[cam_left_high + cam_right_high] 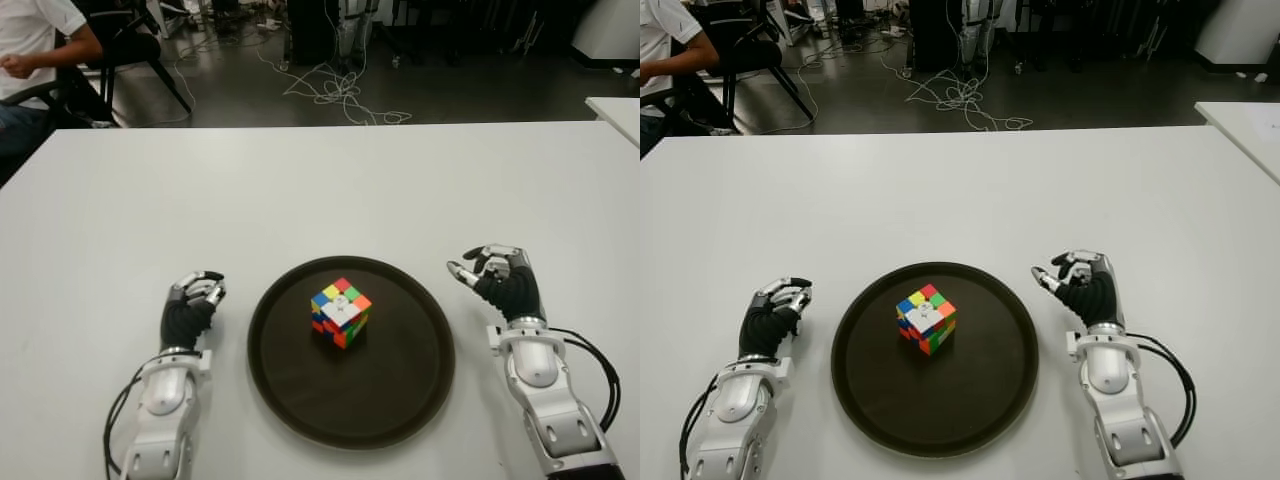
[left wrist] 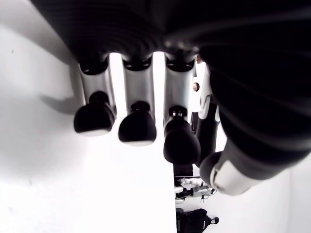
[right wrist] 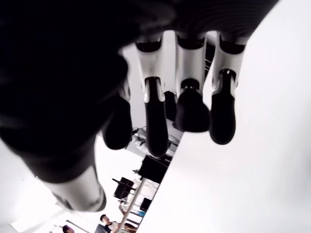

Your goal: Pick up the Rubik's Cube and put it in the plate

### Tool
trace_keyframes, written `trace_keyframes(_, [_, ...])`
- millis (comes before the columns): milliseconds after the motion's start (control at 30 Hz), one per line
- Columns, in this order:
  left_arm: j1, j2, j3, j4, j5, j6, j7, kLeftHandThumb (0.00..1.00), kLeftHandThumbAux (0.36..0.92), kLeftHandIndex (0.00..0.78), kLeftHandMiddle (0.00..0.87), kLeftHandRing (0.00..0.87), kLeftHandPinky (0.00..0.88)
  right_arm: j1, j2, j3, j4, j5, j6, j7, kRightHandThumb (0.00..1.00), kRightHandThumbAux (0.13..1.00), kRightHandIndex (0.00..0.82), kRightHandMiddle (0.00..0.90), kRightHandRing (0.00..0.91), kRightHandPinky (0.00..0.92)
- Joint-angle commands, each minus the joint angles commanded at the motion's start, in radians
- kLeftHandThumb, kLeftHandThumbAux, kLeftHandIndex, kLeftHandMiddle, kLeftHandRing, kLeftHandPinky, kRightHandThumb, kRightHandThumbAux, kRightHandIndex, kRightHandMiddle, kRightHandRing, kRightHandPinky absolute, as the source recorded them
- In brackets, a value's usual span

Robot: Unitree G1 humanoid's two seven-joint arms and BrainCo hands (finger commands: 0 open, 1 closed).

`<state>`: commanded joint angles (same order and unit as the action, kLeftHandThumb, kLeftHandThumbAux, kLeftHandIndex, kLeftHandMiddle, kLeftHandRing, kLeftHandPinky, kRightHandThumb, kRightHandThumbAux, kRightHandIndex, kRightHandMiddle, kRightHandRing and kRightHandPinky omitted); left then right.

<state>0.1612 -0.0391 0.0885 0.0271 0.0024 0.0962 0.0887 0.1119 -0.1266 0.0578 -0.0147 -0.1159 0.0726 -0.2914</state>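
The Rubik's Cube (image 1: 340, 311) stands inside the dark round plate (image 1: 400, 400), a little left of its middle, with no hand touching it. My left hand (image 1: 198, 296) shows on the white table (image 1: 320, 190) just left of the plate. Its fingers (image 2: 138, 127) are loosely bent and hold nothing. My right hand (image 1: 488, 268) shows just right of the plate, thumb pointing toward the rim. Its fingers (image 3: 192, 110) are relaxed, with nothing in them.
A seated person (image 1: 35, 45) and a black chair (image 1: 135, 50) are beyond the table's far left corner. Cables (image 1: 340, 95) lie on the floor behind. The corner of another white table (image 1: 618, 110) shows at far right.
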Motion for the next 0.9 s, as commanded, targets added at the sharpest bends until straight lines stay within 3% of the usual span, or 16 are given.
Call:
trace_keyframes(400, [-0.018,0.008,0.009,0.027,-0.009,-0.002,-0.008,0.711,0.704,0.444,0.813,0.821,0.812,-0.008,0.001,0.002,0.021,-0.011,-0.016,-0.01,0.195,0.788,0.736,0.863,0.874,0.87])
trace_keyframes(900, [-0.037,0.012,0.01,0.061,-0.005,-0.027,-0.009,0.712,0.704,0.444,0.818,0.824,0.818,-0.026,0.004,0.002,0.039,-0.002,0.006,-0.01,0.231,0.801,0.77,0.86,0.875,0.882])
